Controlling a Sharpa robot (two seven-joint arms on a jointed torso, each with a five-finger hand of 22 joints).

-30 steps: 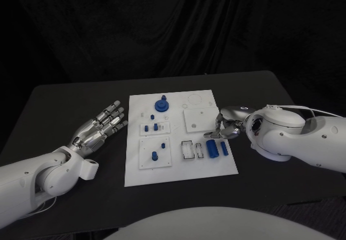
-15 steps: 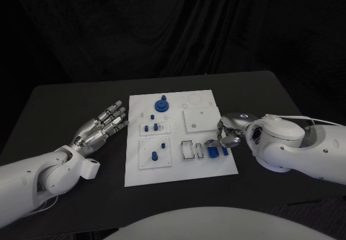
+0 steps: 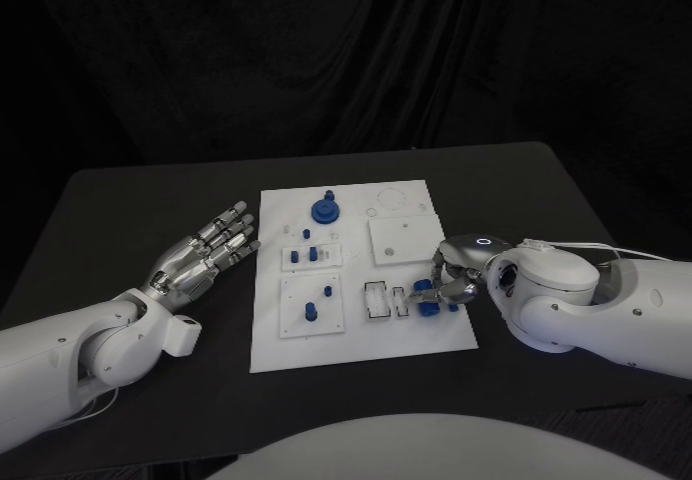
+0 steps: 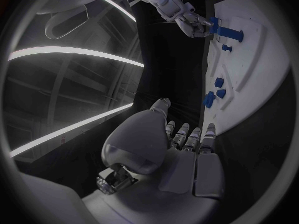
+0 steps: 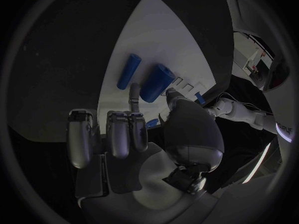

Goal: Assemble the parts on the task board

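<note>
Head view: right robot hand [image 3: 449, 282] curls onto the thick peg [image 3: 428, 303] on the board [image 3: 361, 345], seemingly pinching it for pickup; left robot hand [image 3: 202, 257] waits wide above the bench [image 3: 130, 200].

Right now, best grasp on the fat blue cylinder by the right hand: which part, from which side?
Judging by pose, pinch the fat blue cylinder across its round sides near mid-length, coming down from above. It lies flat on the task board, long axis running away from the robot, with a thinner blue rod close beside it, so fingers should be kept narrow. The right hand already hovers there.
</note>
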